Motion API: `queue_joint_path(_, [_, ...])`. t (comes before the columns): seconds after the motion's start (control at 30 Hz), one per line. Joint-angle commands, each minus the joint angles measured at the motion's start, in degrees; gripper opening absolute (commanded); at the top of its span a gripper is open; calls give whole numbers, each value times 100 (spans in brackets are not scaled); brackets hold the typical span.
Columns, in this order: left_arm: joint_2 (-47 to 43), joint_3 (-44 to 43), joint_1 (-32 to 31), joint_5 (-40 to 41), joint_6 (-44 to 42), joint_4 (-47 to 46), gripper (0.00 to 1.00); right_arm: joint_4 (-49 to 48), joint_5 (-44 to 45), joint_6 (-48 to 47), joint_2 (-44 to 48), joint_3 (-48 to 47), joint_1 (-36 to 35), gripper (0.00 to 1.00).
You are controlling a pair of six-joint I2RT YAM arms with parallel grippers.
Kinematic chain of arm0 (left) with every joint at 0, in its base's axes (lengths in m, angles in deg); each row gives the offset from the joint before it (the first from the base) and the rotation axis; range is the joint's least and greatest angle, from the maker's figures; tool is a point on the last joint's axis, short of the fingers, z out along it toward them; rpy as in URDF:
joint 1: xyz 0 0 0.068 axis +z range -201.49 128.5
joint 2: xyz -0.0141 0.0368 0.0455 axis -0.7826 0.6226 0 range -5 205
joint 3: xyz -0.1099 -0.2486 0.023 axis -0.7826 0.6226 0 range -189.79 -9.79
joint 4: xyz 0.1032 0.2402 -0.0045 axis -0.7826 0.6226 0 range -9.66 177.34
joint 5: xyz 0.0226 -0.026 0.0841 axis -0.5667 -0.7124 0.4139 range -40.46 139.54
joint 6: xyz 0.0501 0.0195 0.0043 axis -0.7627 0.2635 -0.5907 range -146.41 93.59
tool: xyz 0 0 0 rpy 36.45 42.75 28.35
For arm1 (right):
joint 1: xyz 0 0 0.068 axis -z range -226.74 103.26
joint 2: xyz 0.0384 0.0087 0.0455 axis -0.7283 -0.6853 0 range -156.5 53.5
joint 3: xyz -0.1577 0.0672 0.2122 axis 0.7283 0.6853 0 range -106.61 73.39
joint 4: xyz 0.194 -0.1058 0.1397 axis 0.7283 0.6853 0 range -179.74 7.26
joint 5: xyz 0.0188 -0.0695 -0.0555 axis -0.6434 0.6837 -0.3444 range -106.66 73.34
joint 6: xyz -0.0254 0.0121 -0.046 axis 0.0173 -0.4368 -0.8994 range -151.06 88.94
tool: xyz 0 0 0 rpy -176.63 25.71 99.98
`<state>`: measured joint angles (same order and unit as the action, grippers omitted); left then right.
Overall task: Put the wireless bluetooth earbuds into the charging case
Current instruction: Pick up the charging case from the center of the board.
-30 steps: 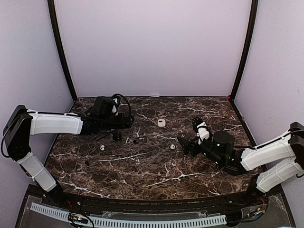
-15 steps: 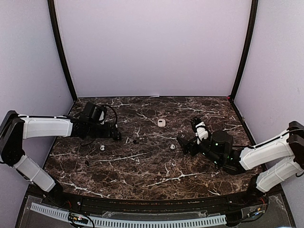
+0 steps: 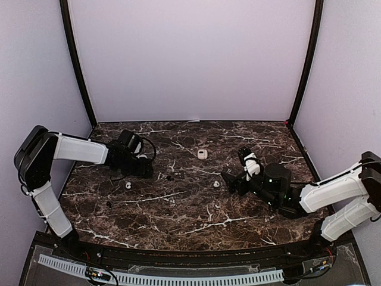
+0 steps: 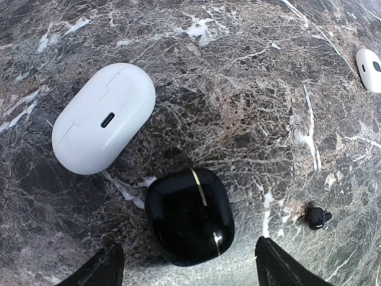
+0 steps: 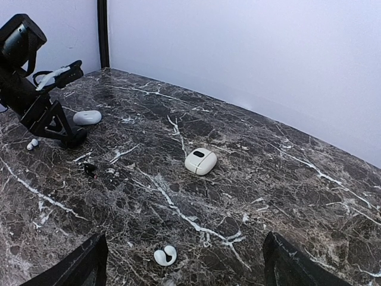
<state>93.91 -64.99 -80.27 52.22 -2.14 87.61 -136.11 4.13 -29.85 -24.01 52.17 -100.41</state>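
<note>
In the left wrist view a glossy black charging case (image 4: 189, 215) with a thin gold seam lies flat on the marble. It sits between the tips of my left gripper (image 4: 189, 271), which is open, with a gap on each side. A white oval case (image 4: 104, 118) with a charging port lies just beyond it. A black earbud (image 4: 317, 217) lies to its right, and a small white case (image 4: 370, 70) lies farther off. My right gripper (image 5: 190, 275) is open and empty, low over the marble. A curled white earbud (image 5: 165, 256) lies just ahead of it.
A small white case (image 5: 200, 161) (image 3: 202, 154) lies near the middle of the table. Another white earbud (image 3: 128, 185) lies in front of the left arm (image 3: 77, 149). The black earbud (image 3: 169, 177) lies between the two grippers. Walls enclose three sides.
My left gripper has pulled back leftward and come down over the black case, its jaws narrowing slightly. The right arm has hardly moved.
</note>
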Motion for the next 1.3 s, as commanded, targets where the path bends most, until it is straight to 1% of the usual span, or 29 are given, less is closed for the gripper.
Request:
queue_joint_path(0.0, [189,-304,-9,46,58,252,77,-107,-31,-26,-72,-172,14,90])
queue_joint_path(0.13, [458,-513,-44,206,41,424,72,-92,-39,-31,-70,-177,14,90])
queue_joint_path(0.37, [817,-922,-336,1106,-13,995,70,-65,-56,-55,-115,-211,14,90])
queue_joint_path(0.47, [874,-996,-433,1309,-26,1149,66,-67,-67,-58,-123,-221,14,90])
queue_joint_path(0.63, [803,-1012,-480,1209,-182,1257,51,-48,-97,-66,-126,-223,14,90])
queue_joint_path(0.67, [758,-992,-635,1146,-226,1259,49,-52,-106,-66,-126,-221,13,90])
queue_joint_path(0.77, [532,-903,-728,1010,-247,1309,47,-57,-120,-89,-91,-208,12,90])
queue_joint_path(0.87, [150,-720,-767,749,-231,1295,46,-86,-169,-127,-37,-166,14,90])
queue_joint_path(0.97, [-438,-439,-794,276,-234,1136,45,-145,-290,-205,26,-108,10,91])
queue_joint_path(1.17, [-1461,295,-875,-1284,-209,371,43,-139,-615,-436,248,30,-11,92])
queue_joint_path(1.27, [-1833,662,-912,-2156,-195,-45,42,-341,-649,-502,442,214,-21,94])
